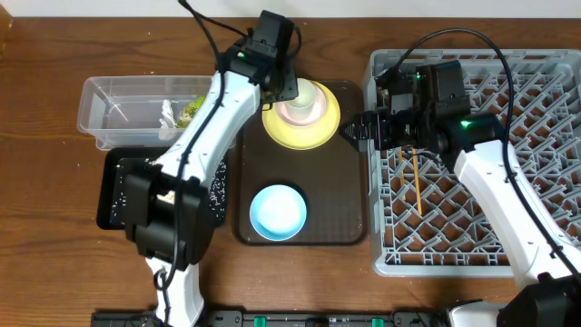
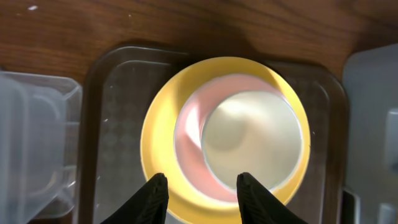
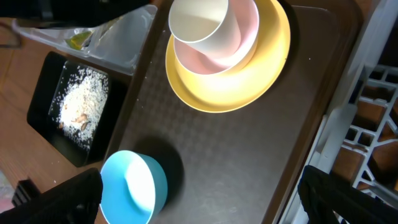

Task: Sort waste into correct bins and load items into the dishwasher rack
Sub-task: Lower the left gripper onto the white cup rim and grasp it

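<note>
**Left pincer** [image 2: 202, 198]: jaws part-way apart, nothing between them, above the yellow plate's [image 2: 158, 143] near rim.

**White cup** [image 2: 252, 140]: nested in the pale pink bowl [image 2: 189, 134] just ahead of the fingertips, offset toward one finger.

**Risk:** that finger strikes the cup's rim and the stack tips or slides.

**Right pincer** [image 3: 205, 205]: wide, empty.

**Surface:** textured brown tray [image 2: 112, 124] on a wooden table [image 1: 54, 54].

**Room:** the clear tub [image 1: 100, 100] and the rack [image 1: 545, 73] flank closely.

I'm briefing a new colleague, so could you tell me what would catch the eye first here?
The bright stack on the brown tray: a yellow plate holding a pinkish bowl and white cup, with the left gripper open above it. Next, the blue bowl nearer the tray's front, and the big grey rack on the right, holding chopsticks.
</note>
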You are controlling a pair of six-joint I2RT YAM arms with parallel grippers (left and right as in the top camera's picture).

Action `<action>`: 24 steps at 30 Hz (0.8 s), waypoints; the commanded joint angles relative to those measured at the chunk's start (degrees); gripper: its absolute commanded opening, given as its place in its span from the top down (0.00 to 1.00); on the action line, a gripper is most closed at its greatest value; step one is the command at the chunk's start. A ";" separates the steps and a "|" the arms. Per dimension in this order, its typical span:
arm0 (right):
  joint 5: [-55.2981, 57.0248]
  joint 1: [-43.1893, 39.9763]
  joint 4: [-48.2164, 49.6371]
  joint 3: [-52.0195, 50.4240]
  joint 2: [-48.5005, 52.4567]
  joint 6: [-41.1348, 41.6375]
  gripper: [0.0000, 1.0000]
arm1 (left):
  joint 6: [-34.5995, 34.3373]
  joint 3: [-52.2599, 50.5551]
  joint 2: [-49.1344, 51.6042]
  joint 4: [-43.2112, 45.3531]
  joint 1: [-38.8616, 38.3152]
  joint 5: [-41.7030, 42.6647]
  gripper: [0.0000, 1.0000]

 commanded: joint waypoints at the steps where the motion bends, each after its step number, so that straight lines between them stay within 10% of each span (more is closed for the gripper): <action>1: -0.74 0.39 0.02 0.66 -0.52 0.20 0.01 | -0.81 -0.35 1.57 0.98 0.24 -1.31 0.61; 24: -0.74 0.39 0.02 0.66 -0.52 0.20 0.01 | -1.62 -0.35 7.72 2.80 0.09 -1.29 0.62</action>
